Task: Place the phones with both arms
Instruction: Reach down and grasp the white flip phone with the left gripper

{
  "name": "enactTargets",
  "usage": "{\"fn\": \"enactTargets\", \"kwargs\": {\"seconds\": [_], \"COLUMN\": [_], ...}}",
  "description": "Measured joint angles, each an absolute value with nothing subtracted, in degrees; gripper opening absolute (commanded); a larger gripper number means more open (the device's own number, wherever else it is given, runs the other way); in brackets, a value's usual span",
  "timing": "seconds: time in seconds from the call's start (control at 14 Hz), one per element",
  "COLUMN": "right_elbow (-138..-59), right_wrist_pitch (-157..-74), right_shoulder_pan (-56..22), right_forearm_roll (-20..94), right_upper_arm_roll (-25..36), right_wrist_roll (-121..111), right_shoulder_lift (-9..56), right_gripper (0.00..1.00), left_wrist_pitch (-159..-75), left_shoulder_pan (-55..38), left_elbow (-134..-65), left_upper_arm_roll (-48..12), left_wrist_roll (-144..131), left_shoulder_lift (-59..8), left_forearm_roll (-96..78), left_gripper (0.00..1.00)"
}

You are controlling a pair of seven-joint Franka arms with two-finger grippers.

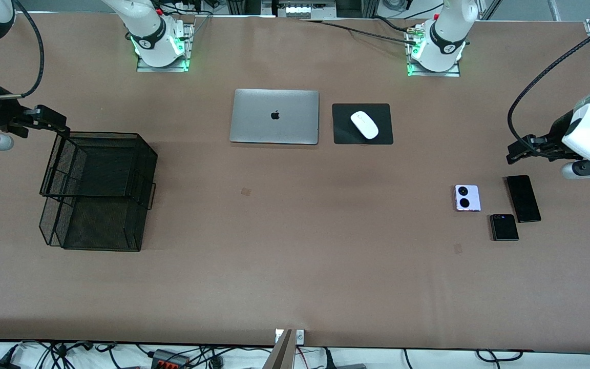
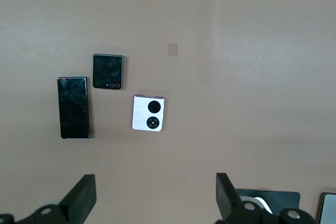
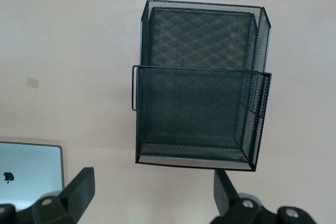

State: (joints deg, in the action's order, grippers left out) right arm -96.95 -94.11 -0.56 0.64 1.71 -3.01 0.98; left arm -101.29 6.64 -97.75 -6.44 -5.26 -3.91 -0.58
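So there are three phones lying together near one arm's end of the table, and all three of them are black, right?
Not quite. Three phones do lie together toward the left arm's end of the table, but only two are black: the longer black slab and the small squarish black one. The third, the small squarish lilac one, is pale with two black circles. The front view shows this, and so does the left wrist view.

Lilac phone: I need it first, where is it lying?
The lilac phone lies flat toward the left arm's end of the table, beside the long black phone, just farther than the small black phone.
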Motion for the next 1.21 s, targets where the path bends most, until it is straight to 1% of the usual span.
{"fn": "enactTargets", "kwargs": {"seconds": [0.5,0.86,1.0,1.21], "right_elbow": [-97.00,-97.09,-97.11,-97.14], "right_wrist_pitch": [-94.15,-94.31,-94.66,-94.99], "right_shoulder_pan": [-0.56,-0.55,-0.55,-0.54], "right_forearm_roll": [0.62,0.62,0.62,0.61], "right_upper_arm_roll": [1.71,1.71,1.71,1.71], "right_wrist_roll": [-3.01,-3.01,-3.01,-3.01], "right_shoulder_lift": [0.98,1.01,1.11,1.36], "right_gripper": [1.00,1.00,1.00,1.00], "left_wrist_pitch": [-101.51,-101.87,-103.81,-110.96], "left_shoulder_pan": [6.64,6.64,6.64,6.84], "left_elbow": [-97.89,-99.69,-100.62,-101.71], "left_upper_arm_roll": [-6.36,-6.33,-6.33,-6.18], "left_wrist_roll": [-5.26,-4.86,-2.19,3.69], "left_shoulder_lift": [-3.91,-5.19,-7.56,-15.08], "left_forearm_roll": [-0.58,-0.58,-0.59,-0.59], "left_gripper": [1.00,1.00,1.00,1.00]}}
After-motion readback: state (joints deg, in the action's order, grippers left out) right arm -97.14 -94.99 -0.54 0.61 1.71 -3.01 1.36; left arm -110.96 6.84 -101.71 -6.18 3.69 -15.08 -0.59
